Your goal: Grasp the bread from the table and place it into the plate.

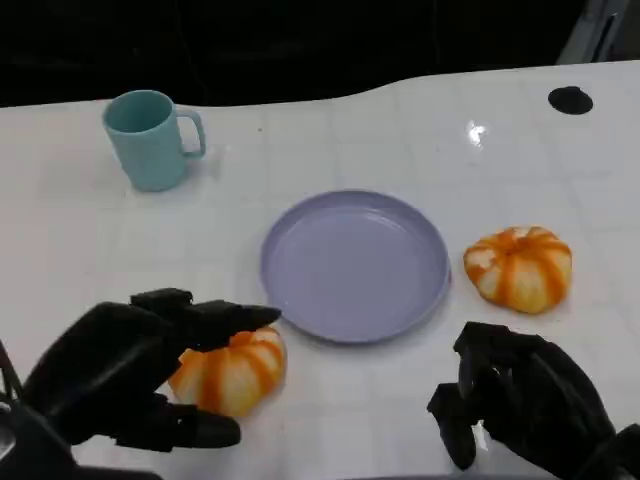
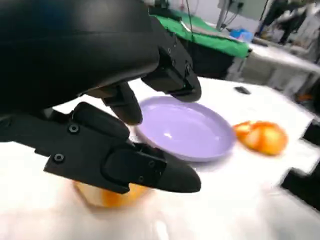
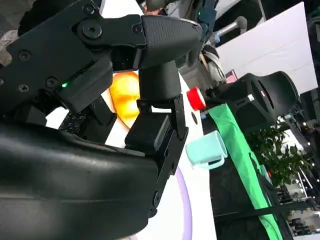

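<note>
Closest to the camera, the left hand (image 1: 130, 375) sits low at the front left of the white desk (image 1: 400, 120), open above an orange-and-white bread (image 1: 232, 370). One finger is over the top of the bread, another is over the front, but the bread isn't caught between them. From the head view the bread looks like it's resting on the desk, not lifted. The left wrist view shows the same thing: black fingers (image 2: 125, 165) over the bread (image 2: 112, 196), with the orange lump peeking out from below them.

Over on the front right, the right hand (image 1: 520, 405) hovers near the desk edge with its fingers curled inward and nothing in them. The right wrist view is mostly that hand's own fingers (image 3: 160, 85) up close, curled and not gripping anything.

A bit further back, in the middle of the desk, sits the lavender plate (image 1: 355, 265). The bread under the left hand is just beside its front-left rim, outside it. A second bread (image 1: 518, 267), same orange stripes, lies just off the plate's right rim, not touching it.

Further back on the left stands a teal mug (image 1: 150, 138), upright, handle pointing right. Far right near the back edge there's a small black round spot (image 1: 570, 99) on the desk.
</note>
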`<state>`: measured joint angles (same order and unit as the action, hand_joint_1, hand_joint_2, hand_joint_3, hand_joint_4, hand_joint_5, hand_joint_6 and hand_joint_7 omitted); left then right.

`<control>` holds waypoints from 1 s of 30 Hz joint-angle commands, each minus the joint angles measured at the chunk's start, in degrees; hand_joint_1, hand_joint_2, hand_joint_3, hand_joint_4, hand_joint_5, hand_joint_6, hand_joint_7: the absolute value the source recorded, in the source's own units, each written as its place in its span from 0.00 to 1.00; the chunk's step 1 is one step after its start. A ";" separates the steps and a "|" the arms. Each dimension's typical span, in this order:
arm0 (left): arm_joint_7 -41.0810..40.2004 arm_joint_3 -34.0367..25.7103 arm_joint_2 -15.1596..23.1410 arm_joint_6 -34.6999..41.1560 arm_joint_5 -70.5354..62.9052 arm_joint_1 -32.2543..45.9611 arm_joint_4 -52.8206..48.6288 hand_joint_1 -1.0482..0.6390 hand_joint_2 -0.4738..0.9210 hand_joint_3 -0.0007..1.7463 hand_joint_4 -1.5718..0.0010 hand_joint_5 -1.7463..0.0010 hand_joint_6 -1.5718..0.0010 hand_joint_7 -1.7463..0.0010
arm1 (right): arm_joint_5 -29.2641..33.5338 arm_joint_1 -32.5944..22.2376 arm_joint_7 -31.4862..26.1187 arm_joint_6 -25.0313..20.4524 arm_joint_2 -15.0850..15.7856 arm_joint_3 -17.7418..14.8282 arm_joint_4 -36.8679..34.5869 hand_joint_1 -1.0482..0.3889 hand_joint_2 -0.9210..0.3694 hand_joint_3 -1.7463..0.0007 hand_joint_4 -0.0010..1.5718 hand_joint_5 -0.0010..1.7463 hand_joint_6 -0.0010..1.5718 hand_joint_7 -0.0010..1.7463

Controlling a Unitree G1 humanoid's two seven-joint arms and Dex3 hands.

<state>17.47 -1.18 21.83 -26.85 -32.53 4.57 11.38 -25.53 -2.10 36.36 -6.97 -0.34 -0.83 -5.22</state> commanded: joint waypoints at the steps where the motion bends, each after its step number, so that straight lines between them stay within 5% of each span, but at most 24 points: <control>1: -8.38 1.01 2.00 -0.09 -10.74 1.11 1.72 0.15 1.00 0.04 0.70 0.72 0.72 1.00 | -0.37 -0.38 0.13 0.28 0.61 -0.12 0.54 0.07 0.25 0.63 0.78 0.88 0.68 0.77; 8: -12.19 4.66 2.53 6.60 -23.35 1.33 2.80 0.16 1.00 0.03 0.73 0.74 0.75 1.00 | -0.34 -0.72 -0.57 -0.78 0.72 0.03 1.49 0.07 0.25 0.63 0.78 0.88 0.69 0.77; 30: -14.04 16.96 3.64 17.80 -27.29 -9.18 -11.98 0.16 1.00 0.03 0.78 0.79 0.82 1.00 | -0.41 -0.47 -0.76 -0.84 0.95 0.17 1.42 0.07 0.27 0.61 0.78 0.88 0.69 0.77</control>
<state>5.28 14.64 25.27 -10.03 -59.43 -3.09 2.01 -25.55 -2.56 35.63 -7.87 -0.18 -0.17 -3.91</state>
